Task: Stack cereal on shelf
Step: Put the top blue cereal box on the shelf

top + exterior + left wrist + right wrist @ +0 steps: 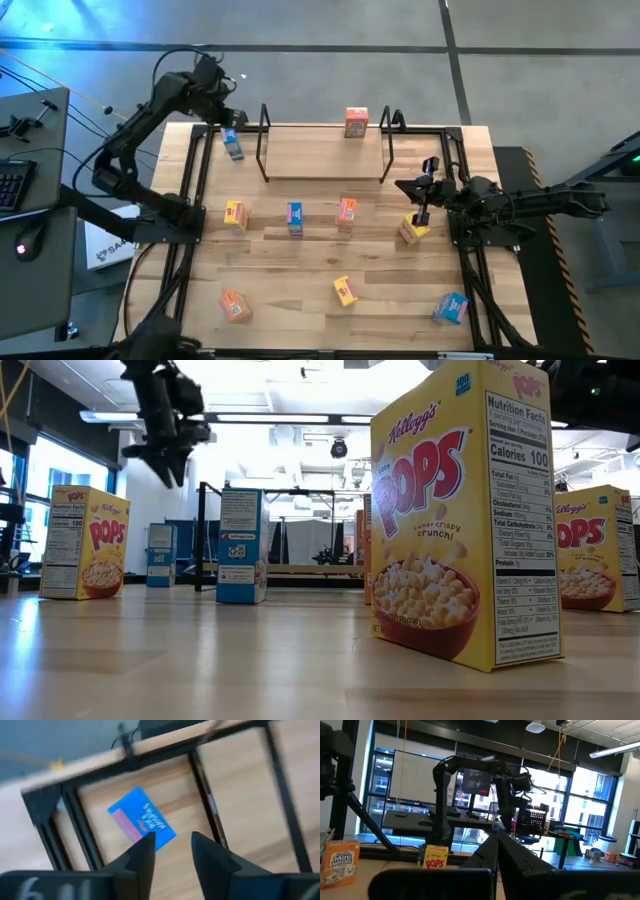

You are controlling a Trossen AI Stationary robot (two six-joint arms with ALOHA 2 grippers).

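My left gripper (172, 852) stands with a narrow gap between its two dark fingers (142, 855), holding nothing; bare wood shows through the gap. Just past the fingertips, offset toward one finger rather than centred, stands the blue cereal box (141, 820), upright on the tabletop (300, 290) near the far left corner. The long side of its top runs slantwise to my finger line, neither square across nor along it, so I judge a wrist turn and a small sideways shift are needed before closing. From above, the box (233, 146) sits outside the shelf (325, 155), just beyond its left wire upright, with my left gripper (222, 108) close above it. My right gripper (424, 208), fingers pressed together and empty, hangs near a yellow box (411, 231) well apart from this one, so the left arm is plainly nearer.
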